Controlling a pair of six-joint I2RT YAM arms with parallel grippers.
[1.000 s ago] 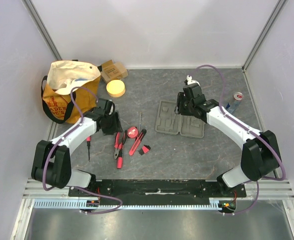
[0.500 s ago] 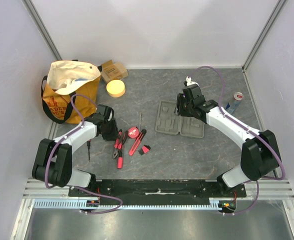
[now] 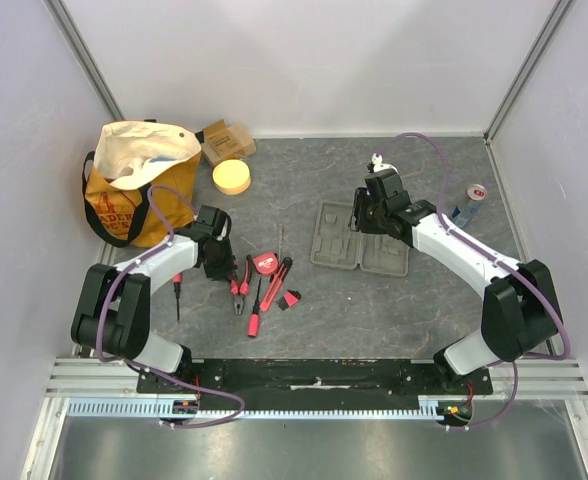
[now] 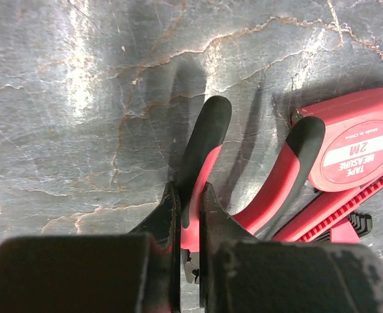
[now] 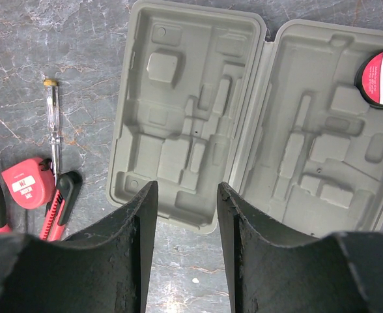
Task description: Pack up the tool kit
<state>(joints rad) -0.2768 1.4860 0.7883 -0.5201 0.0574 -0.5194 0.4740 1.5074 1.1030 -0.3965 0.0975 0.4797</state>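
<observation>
The grey-green tool kit case (image 3: 359, 250) lies open and flat mid-table, its moulded slots (image 5: 185, 111) bare except for a black roll with a red label (image 5: 382, 77) in the right half. My right gripper (image 5: 187, 189) hangs open over the case's near edge. Red-and-black tools lie to its left: pliers (image 3: 239, 285), tape measure (image 3: 265, 264), utility knife (image 3: 276, 283), a screwdriver (image 3: 177, 295) and a thin tester screwdriver (image 5: 51, 120). My left gripper (image 4: 189, 192) is shut on one handle of the pliers (image 4: 204, 140), beside the tape measure (image 4: 357, 140).
An orange-and-cream tote bag (image 3: 139, 190) stands at the back left, with a cardboard box (image 3: 224, 140) and a yellow round disc (image 3: 232, 176) beside it. A drinks can (image 3: 467, 203) stands at the right, near the right arm. White walls enclose the table.
My left gripper has moved in over the pliers and closed on one handle. The pliers and a red-handled tool beside them have shifted slightly. The right arm has barely moved.
</observation>
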